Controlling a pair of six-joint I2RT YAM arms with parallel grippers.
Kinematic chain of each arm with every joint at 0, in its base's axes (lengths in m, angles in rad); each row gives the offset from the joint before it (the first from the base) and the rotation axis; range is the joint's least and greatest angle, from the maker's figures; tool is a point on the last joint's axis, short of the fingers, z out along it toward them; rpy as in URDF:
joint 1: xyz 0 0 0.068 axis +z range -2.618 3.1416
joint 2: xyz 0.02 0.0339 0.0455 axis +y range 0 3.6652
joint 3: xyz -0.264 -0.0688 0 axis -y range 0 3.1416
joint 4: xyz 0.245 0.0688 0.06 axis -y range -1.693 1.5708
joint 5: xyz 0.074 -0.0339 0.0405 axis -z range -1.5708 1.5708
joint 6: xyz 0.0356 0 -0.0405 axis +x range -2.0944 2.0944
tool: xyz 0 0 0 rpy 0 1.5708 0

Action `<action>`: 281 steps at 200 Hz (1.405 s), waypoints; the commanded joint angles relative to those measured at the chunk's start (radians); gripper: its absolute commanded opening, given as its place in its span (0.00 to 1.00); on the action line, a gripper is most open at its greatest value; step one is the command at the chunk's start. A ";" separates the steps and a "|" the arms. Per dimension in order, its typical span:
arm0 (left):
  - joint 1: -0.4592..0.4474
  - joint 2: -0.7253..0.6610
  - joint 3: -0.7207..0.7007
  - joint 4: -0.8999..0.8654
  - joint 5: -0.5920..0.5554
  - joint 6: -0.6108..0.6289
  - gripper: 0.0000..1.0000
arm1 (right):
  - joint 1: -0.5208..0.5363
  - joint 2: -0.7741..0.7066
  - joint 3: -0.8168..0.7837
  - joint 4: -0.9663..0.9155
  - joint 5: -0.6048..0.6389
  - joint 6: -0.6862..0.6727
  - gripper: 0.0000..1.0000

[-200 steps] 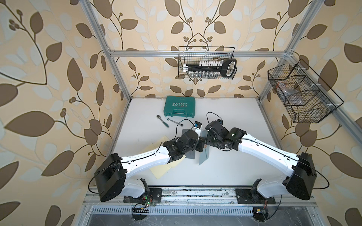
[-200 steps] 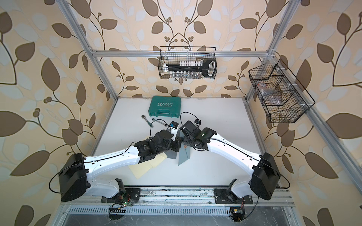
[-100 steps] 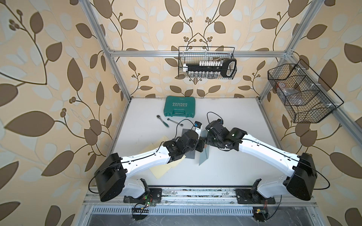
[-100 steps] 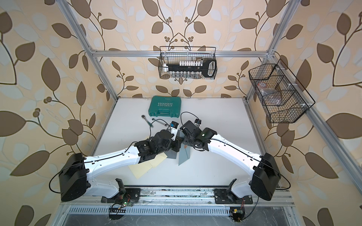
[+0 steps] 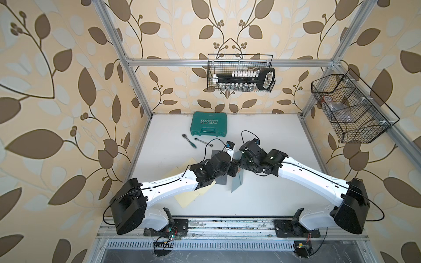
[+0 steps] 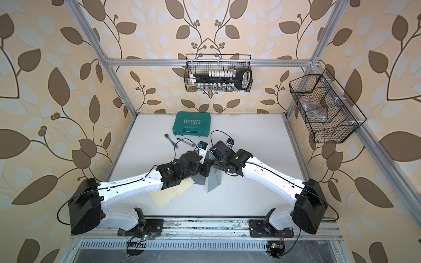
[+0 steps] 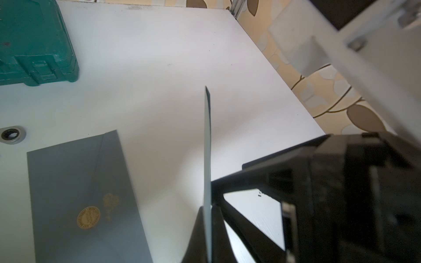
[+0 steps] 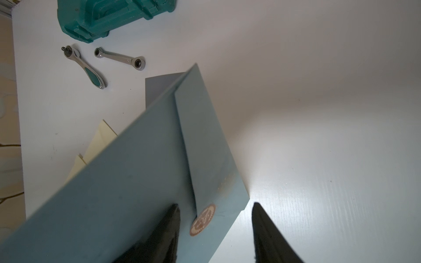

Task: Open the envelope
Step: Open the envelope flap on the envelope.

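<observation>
Table (image 5: pixel 273 141) is carrying, L to R in both top views: yellow envelopes (image 5: pixel 189 198) lying partly under the L arm; two ratchets (image 5: pixel 189 140) lying near the green tool case (image 5: pixel 209 124) at rear; spare grey envelope (image 7: pixel 79 193) lying flat, gold sticker up, just beside the grippers. Left gripper (image 7: pixel 208 218) is clenching on the blue-grey envelope (image 8: pixel 136 182), lifting it above table centre; it is showing edge-on in the L wrist view. Whether its low corner is touching the table cannot be told. Right gripper (image 8: pixel 215 214) is facing it from the R, jaws standing apart & straddling the flap (image 8: pixel 205 141) tip, where the round seal (image 8: pixel 202 219) is sitting; flap is not being pinched.
</observation>
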 commanded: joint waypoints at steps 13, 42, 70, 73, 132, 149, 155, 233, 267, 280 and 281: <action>-0.009 -0.013 0.025 0.039 0.045 0.005 0.00 | -0.018 0.010 -0.032 0.047 -0.013 0.020 0.48; -0.009 -0.013 0.025 0.041 0.042 0.010 0.00 | -0.026 0.009 -0.044 0.069 -0.033 0.018 0.48; -0.009 -0.009 0.025 0.042 0.044 0.011 0.00 | -0.040 0.013 -0.061 0.083 -0.055 0.021 0.48; -0.009 -0.008 0.025 0.042 0.045 0.012 0.00 | -0.040 0.013 -0.062 0.083 -0.055 0.021 0.47; -0.009 -0.013 0.023 0.039 0.032 0.013 0.00 | -0.042 0.015 -0.059 0.035 -0.018 0.011 0.47; -0.009 -0.013 0.023 0.038 0.031 0.012 0.00 | -0.042 0.015 -0.057 0.024 -0.009 0.012 0.45; -0.009 -0.013 0.023 0.038 0.032 0.012 0.00 | -0.042 0.016 -0.056 0.022 -0.008 0.011 0.44; -0.009 -0.010 0.026 0.032 0.035 0.007 0.00 | -0.042 0.034 -0.039 0.001 -0.014 0.011 0.27; -0.009 -0.011 0.028 0.030 0.031 0.007 0.00 | -0.042 0.031 -0.039 -0.004 -0.011 0.012 0.25; -0.010 -0.009 0.028 0.027 0.028 0.007 0.00 | -0.042 0.029 -0.039 -0.007 -0.006 0.010 0.25; -0.009 -0.009 0.028 0.027 0.027 0.007 0.00 | -0.042 0.029 -0.039 -0.007 -0.004 0.010 0.25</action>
